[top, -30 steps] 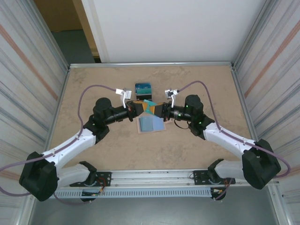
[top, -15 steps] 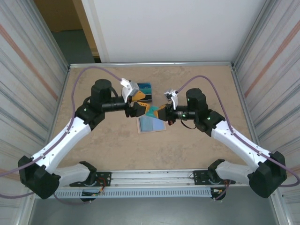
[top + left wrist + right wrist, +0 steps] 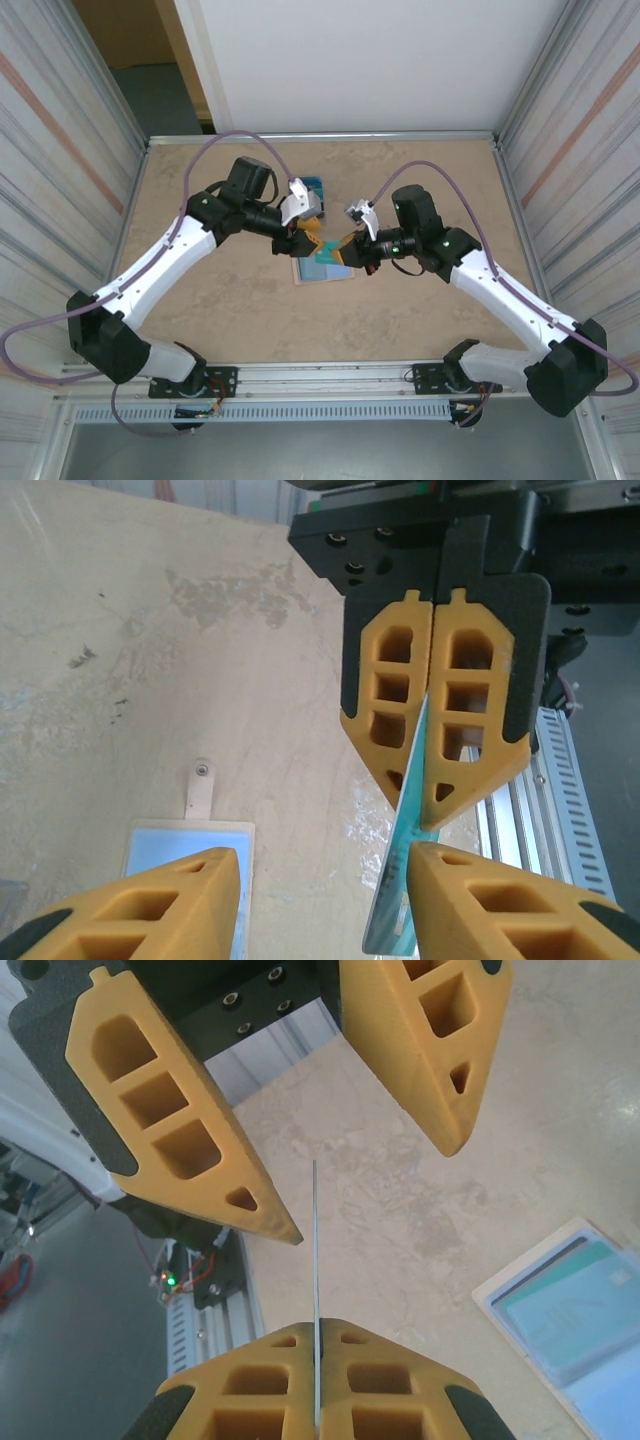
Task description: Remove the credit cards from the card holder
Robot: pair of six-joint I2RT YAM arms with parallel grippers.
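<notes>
Teal, stiff and probably slick, the card (image 3: 393,910) is clamped in the right gripper (image 3: 316,1325) above the card holder (image 3: 170,840) mid-worktop, its free end best pinched between the left gripper's (image 3: 322,855) parted fingers.

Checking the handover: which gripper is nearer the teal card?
Right. The right gripper is shut on the teal card, pinching one end. The left gripper faces it, jaws open on either side of the card's free end, not closed on it.
</notes>
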